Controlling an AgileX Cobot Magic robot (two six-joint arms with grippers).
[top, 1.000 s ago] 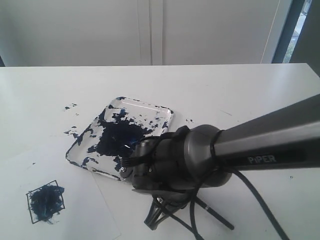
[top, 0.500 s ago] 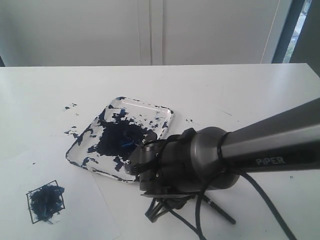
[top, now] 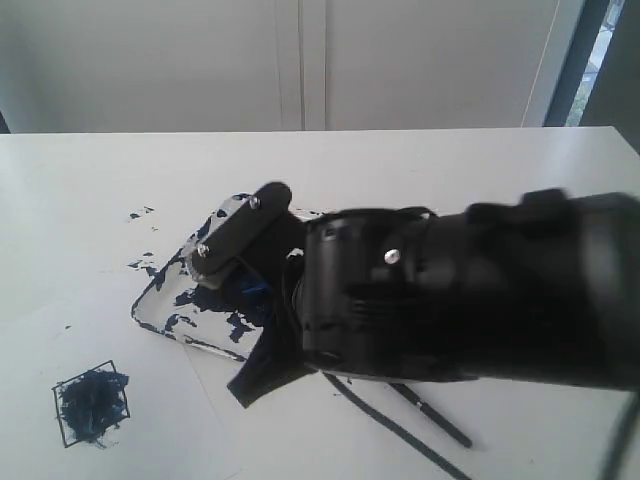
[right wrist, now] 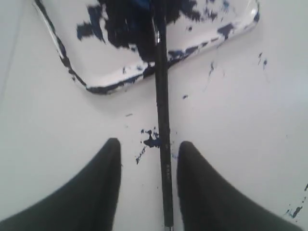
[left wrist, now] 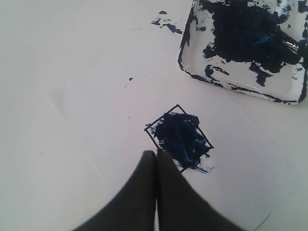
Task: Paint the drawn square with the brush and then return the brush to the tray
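The brush (right wrist: 162, 120) lies with its wet tip in the paint-smeared clear tray (right wrist: 120, 84) and its handle across the rim onto the table. My right gripper (right wrist: 149, 143) hovers above the handle, open, with the stick between its fingers but apart from both. In the exterior view the right gripper (top: 245, 315) and its arm cover much of the tray (top: 160, 300); the brush handle's end (top: 430, 418) shows behind. The drawn square (left wrist: 180, 137), daubed dark blue, lies on white paper just beyond my left gripper (left wrist: 155, 154), which is shut on nothing. The same square (top: 92, 403) sits near the table's front left.
Loose paint splatters (top: 140, 213) mark the white table left of the tray, and more flecks (right wrist: 151, 139) lie beside the brush handle. The sheet of paper (left wrist: 240, 183) reaches under the tray's near edge. A black cable (top: 390, 430) trails under the right arm.
My right arm has lifted and swung toward the camera, now covering more of the tray, with its fingers spread. The brush handle stays on the table. The square is unchanged.
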